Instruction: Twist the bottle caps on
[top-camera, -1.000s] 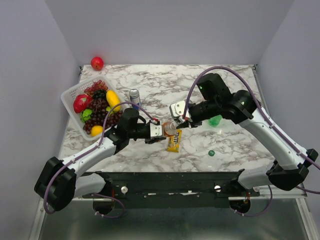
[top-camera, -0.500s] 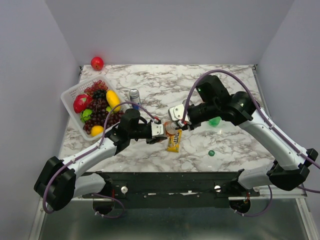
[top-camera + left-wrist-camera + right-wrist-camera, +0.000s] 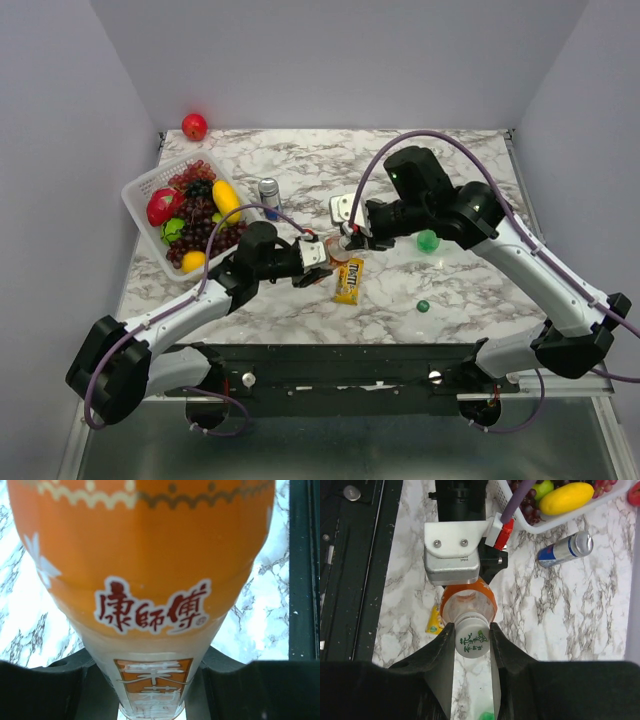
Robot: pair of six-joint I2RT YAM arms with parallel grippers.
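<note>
**Cap meets bottle at mid-table**

Overhead first: both my arms reach in over the middle of the marble table. My left gripper is clamped on the orange bottle. My right gripper comes at the bottle's top from the far right — one hand to steady, one to turn, as I judge it. The green bottle sits just right of my right wrist, and its green cap lies loose nearer the front edge. A candy packet lies just near of the meeting point. The fruit basket and a drink can sit to the left, apart from the work.

From my left wrist, the bottle's orange label fills the view. My dark fingers press its narrower part from both sides.

From my right wrist, the white cap is pinched between narrow jaws, right at the bottle's mouth. I cannot tell whether the threads have caught. My left gripper's housing sits just beyond the bottle, close but not touching my fingertips. I judge nothing blocks the twist — only that housing crowds it.
</note>
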